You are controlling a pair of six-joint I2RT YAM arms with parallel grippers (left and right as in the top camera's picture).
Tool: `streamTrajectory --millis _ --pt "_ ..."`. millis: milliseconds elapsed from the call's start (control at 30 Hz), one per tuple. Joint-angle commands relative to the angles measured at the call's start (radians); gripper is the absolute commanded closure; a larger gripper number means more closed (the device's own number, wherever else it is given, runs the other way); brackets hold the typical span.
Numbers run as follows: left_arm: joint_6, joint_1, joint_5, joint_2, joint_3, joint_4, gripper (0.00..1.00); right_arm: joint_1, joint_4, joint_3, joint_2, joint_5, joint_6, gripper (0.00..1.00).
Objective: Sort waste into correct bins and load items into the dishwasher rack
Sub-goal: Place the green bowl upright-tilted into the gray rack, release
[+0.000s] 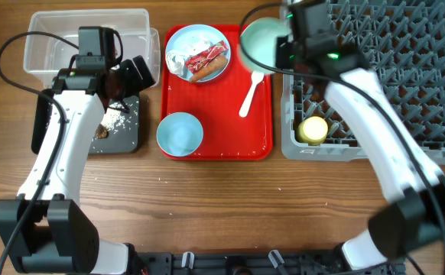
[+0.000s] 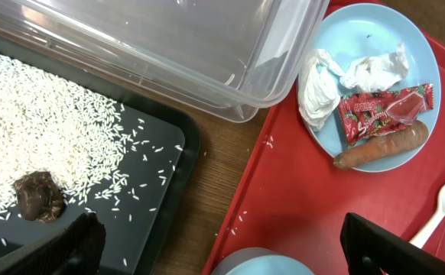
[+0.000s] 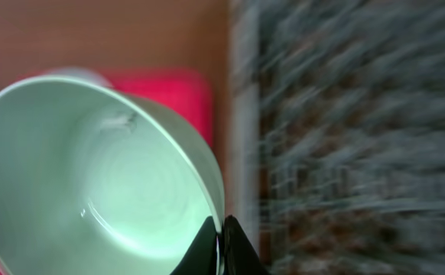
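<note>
Our right gripper [image 1: 285,47] is clamped on the rim of the pale green bowl [image 1: 261,42]. In the right wrist view its fingertips [image 3: 224,243] pinch the rim's edge, and the rest of that view is blurred. The bowl is held in the air above the red tray's [image 1: 230,134] 1 o'clock corner, beside the near wall of the grey rack [image 1: 406,69]. A yellow cup [image 1: 313,130] stands in the rack at its 7 o'clock corner.

Our left gripper [image 2: 222,241] hangs with its jaws spread wide and nothing between them, over the gap between the black tray [image 2: 165,195] and the red tray. The black tray holds a spread of white rice [image 2: 39,122] and a small brown lump [image 2: 39,196]. At its 12 o'clock side lies the clear tub [image 1: 54,38].

On the red tray, the light blue plate [image 1: 183,35] lies at 11 o'clock and carries crumpled white paper [image 2: 318,88], a red wrapper [image 2: 383,111] and a carrot stick [image 2: 383,145]. The carrot lies just below the wrapper. The light blue bowl [image 1: 180,134] sits at 7 o'clock on the tray. The white spoon [image 1: 251,95] lies at 3 o'clock.
</note>
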Motion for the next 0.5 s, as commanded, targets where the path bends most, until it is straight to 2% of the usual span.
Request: streamTrajectory --millis 0,67,200,333,400,467 --pt "0.001 0.001 0.004 -0.013 0.003 0.000 0.00 0.003 0.032 0.005 -0.040 0.472 0.014 0.96" --pt "0.001 0.001 0.004 -0.013 0.003 0.000 0.00 0.001 0.074 0.004 -0.034 0.612 -0.008 0.96" --pt "0.001 0.001 0.004 -0.013 0.003 0.000 0.00 -0.038 0.287 0.003 0.008 0.724 -0.161 0.96" --pt "0.001 0.001 0.004 -0.013 0.003 0.000 0.00 -0.077 0.568 0.003 0.096 0.764 -0.444 0.96" --pt "0.001 0.001 0.004 -0.013 0.003 0.000 0.00 -0.079 0.727 0.003 0.158 0.840 -0.621 0.96" --pt "0.001 0.001 0.004 -0.013 0.003 0.000 0.00 -0.079 0.916 0.003 0.239 0.885 -0.858 0.96"
